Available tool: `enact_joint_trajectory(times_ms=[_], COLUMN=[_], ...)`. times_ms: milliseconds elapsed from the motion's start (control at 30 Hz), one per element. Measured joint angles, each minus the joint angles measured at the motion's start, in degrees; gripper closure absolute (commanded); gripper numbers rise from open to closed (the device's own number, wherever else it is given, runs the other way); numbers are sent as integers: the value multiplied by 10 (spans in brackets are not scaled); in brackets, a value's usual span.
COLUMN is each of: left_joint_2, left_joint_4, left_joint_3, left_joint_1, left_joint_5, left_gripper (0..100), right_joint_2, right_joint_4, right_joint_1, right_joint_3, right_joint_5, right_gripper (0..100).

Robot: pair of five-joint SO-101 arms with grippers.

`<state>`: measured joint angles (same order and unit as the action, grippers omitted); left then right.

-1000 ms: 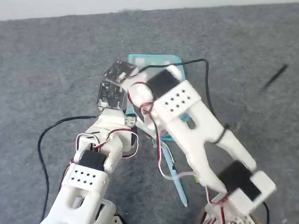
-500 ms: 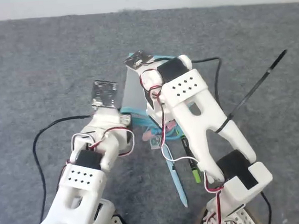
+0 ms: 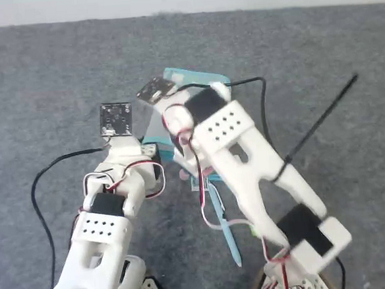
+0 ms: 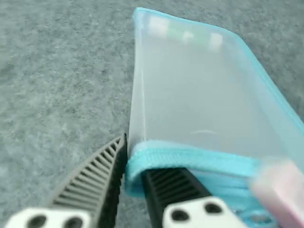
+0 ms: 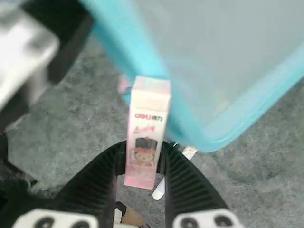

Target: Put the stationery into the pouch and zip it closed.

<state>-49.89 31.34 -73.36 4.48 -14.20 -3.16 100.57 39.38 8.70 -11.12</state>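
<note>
Left gripper pinches the blue edge of the pouch. Right gripper holds a pink box at the pouch's rim. A blue pen lies near.

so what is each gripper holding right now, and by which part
Left gripper pinches the pouch by a corner of its blue edge; right gripper clamps the pink box by one end.

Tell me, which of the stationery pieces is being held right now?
The small pink box, gripped by the right end effector beside the pouch; the blue pen lies free on the grey mat.
</note>
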Motion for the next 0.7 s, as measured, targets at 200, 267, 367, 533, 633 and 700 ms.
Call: enact_joint_trajectory(times_ms=[200,267,367,533,633,700], left_joint_2=[0,0,0,0,0,0], left_joint_4=[0,0,0,0,0,0], left_joint_3=[1,1,1,1,1,1], left_joint_1=[-20,-21,-21,-21,-21,-21], left_joint_5=[-22,-23,-23,-23,-23,-23], left_gripper=[990,990,990,990,990,990], right_joint_2=[38,38,34,-20,-45,-58], right_joint_4=[0,0,-3,-13,-10,-1], right_joint_1=[18,19,19,19,20,20], right_joint_3=[-49,-49,-49,-47,-14,21], right_joint_5=[-11,-11,-10,4,15,18], right_gripper=[993,993,993,993,993,993])
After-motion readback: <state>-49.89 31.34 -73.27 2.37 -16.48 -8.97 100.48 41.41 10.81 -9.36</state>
